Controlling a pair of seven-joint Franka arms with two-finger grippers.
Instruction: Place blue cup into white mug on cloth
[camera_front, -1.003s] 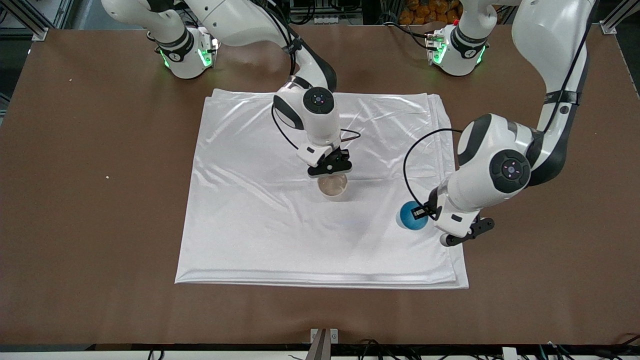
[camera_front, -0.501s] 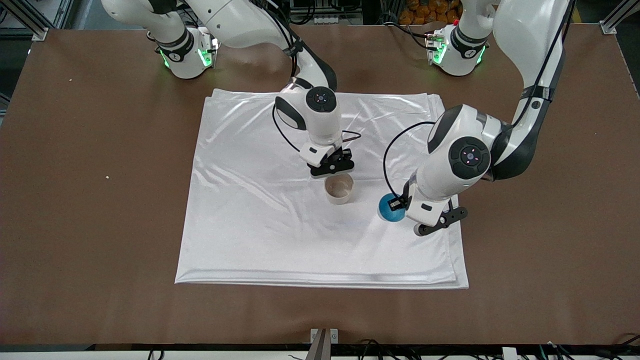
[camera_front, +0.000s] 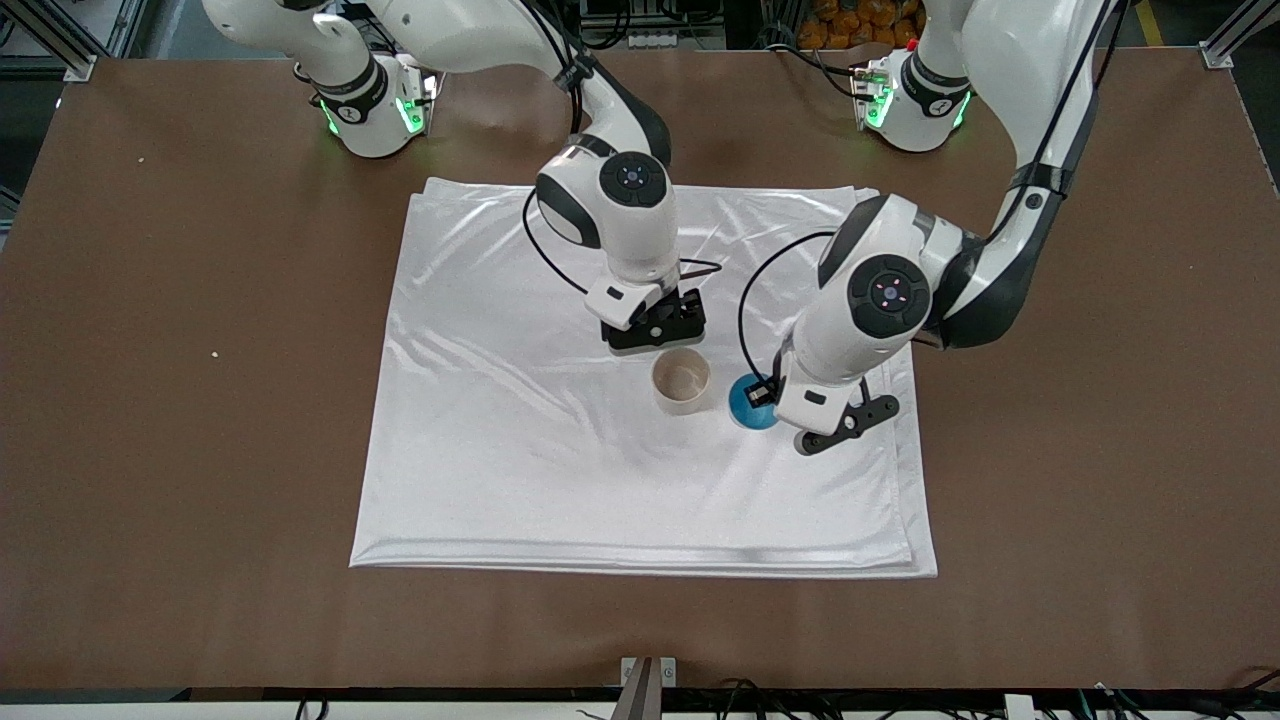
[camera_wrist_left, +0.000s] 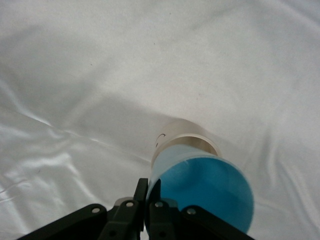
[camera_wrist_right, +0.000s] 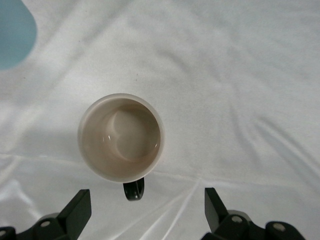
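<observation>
The white mug (camera_front: 681, 380) stands upright on the cloth (camera_front: 500, 450), near its middle. My right gripper (camera_front: 655, 330) is open and empty just above the mug's black handle (camera_wrist_right: 134, 190); the mug (camera_wrist_right: 121, 137) sits between and ahead of its fingers (camera_wrist_right: 80, 205). My left gripper (camera_front: 765, 395) is shut on the rim of the blue cup (camera_front: 746, 402), holding it over the cloth right beside the mug, toward the left arm's end. In the left wrist view the cup (camera_wrist_left: 205, 187) partly covers the mug (camera_wrist_left: 187, 137).
The cloth covers the middle of the brown table (camera_front: 200, 450). Bare tabletop surrounds it on all sides. The arm bases (camera_front: 375, 110) stand along the table edge farthest from the front camera.
My left arm has carried the blue cup across the cloth toward the mug, now right beside it. My right gripper has drawn back from over the mug's rim toward its handle.
</observation>
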